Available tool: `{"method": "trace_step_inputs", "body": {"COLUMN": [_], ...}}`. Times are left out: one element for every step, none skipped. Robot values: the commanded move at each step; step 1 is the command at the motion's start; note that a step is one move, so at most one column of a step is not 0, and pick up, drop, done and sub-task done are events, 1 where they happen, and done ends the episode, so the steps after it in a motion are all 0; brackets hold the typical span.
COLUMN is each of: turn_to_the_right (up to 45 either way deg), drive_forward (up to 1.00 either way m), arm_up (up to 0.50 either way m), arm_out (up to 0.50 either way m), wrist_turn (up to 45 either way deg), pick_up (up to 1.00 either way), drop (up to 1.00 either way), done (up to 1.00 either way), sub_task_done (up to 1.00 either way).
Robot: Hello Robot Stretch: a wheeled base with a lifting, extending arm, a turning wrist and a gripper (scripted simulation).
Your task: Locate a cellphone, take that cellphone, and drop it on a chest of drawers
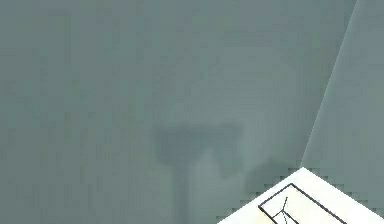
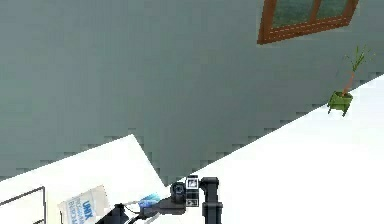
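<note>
Forward view: plain grey-green wall (image 1: pixel 150 80) across most of it, room corner toward the right. At bottom right the corner of a white surface (image 1: pixel 345 200) pokes in. On it lies a black-edged panel (image 1: pixel 290 207) with thin lines inside, cut by the bottom edge; can't say what it is.

Arm side view, left to right:
- The white surface (image 2: pixel 100 170) takes the lower left, narrowing toward the wall.
- At the far left is a black-edged panel (image 2: pixel 22 205), cropped by the picture's edges.
- Next is a pale book (image 2: pixel 85 208) with blue print, lying flat, bottom cropped.
- Just right of it is the gripper (image 2: pixel 124 213), dark, with its fingers (image 2: pixel 130 210) pointing left at the book. The tips blur into the book's edge.
- A small light-blue blob (image 2: pixel 150 201) sits at the gripper's body, by the surface's right edge. It looks flattish and is too small to call a cellphone for sure.
- Resting on the surface or clear of it: can't tell, so can't tell whether the fingers hold anything.
- Then come two white squares (image 2: pixel 185 188), then the arm (image 2: pixel 210 205), cropped at the bottom.
- Pale floor (image 2: pixel 300 165) lies to the right.
- Top right is a brown-framed window (image 2: pixel 310 18), top cut off.
- Below it, at the wall's foot, stands a thin plant (image 2: pixel 345 88) in a green pot.
</note>
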Motion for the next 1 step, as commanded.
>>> {"method": "trace_step_inputs", "body": {"turn_to_the_right": [0.0], "drive_forward": [0.0], "arm_up": [0.0], "arm_out": [0.0], "wrist_turn": [0.0], "pick_up": [0.0], "drop": [0.0], "done": [1.0], "sub_task_done": [0.0]}}
